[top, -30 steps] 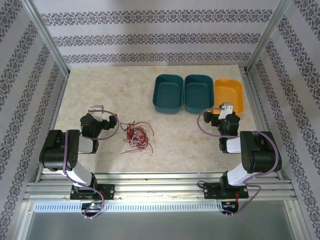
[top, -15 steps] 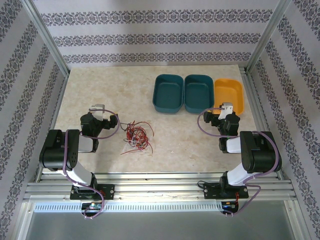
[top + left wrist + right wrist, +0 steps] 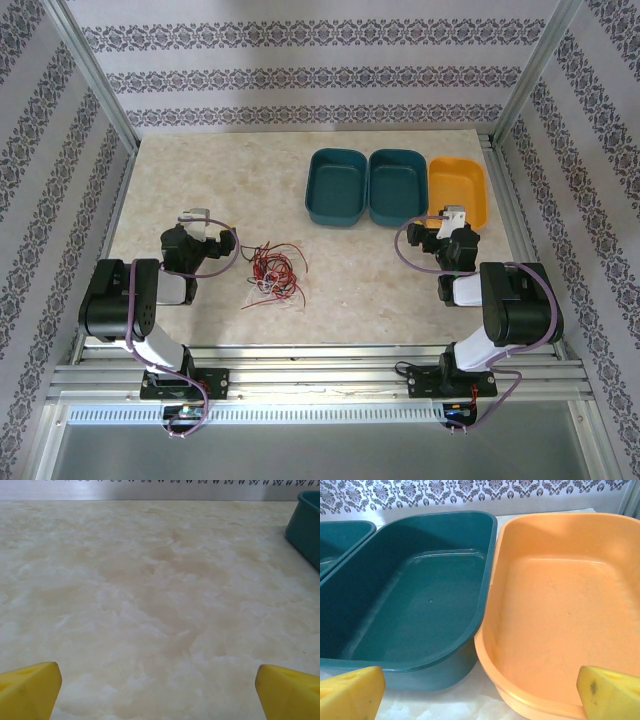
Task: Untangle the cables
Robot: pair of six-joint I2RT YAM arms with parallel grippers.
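**A:** Top view: has anything changed in the last second?

**B:** Nothing. Both arms sit exactly where they were. The cables lie in one red, black and white knot on the table, left of centre and just right of the left gripper. The right gripper is at the right by the orange bin, well apart from them.

**A:** So no untangling yet?

**B:** I'd judge it hasn't begun, because the knot is untouched.

**A:** Left wrist view?

**B:** The fingers are spread wide and hold nothing. There is bare table between them and a teal bin at the upper right edge.

**A:** Right wrist view?

**B:** That gripper is also spread and empty, with yellow fingertips in the bottom corners. It faces a teal bin and the orange one, side by side. The left arm looks better placed to reach first.
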